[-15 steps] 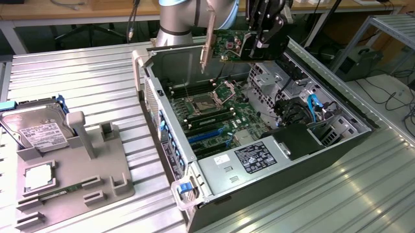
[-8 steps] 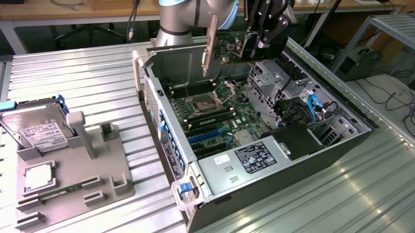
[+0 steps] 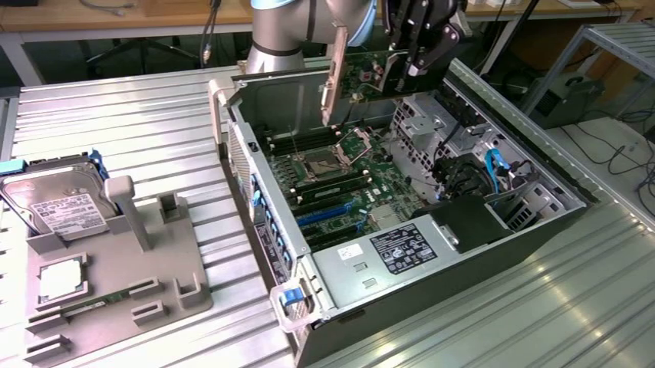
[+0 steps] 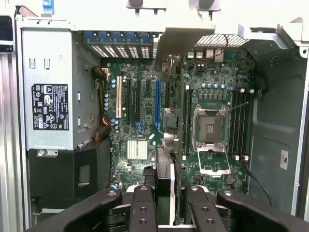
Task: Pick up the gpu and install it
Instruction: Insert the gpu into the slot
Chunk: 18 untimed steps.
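Ribbed metal tabletop (image 3: 133, 123) carries an open computer case (image 3: 268, 107); above its motherboard (image 3: 348, 192) the gripper (image 3: 415, 54) hangs clamped on the gpu (image 3: 358, 73), held edge-down. Light, stiff and likely fragile, the card seems best pinched along its bare top edge, away from components.

gpu (image 3: 360, 73): bracket (image 3: 330, 77) is formed of pale bare metal.
case (image 3: 276, 100): interior lined with dull grey sheet metal.
table (image 3: 123, 123): ribbed metal, satin sheen.
tray (image 3: 153, 284): matt grey plastic.
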Available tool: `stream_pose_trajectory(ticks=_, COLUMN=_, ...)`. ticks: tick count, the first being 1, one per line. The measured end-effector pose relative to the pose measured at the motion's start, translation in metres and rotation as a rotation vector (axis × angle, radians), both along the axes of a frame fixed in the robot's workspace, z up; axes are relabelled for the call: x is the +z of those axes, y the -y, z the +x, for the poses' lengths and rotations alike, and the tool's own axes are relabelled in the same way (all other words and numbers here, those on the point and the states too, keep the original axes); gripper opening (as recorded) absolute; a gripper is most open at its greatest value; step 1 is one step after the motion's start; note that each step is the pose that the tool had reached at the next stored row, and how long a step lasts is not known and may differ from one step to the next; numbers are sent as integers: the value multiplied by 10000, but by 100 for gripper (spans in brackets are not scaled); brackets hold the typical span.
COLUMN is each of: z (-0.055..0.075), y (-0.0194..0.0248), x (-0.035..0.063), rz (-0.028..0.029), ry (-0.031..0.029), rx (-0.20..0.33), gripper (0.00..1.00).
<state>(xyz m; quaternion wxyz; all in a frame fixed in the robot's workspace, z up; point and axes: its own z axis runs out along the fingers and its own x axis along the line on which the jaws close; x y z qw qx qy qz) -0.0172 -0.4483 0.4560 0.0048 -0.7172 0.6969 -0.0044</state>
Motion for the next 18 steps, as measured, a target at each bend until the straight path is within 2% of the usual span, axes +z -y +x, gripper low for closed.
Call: stream_pose_trajectory(ticks=18, z=0, y=1, x=-63, rz=0, ry=-1, rx=52, gripper=28)
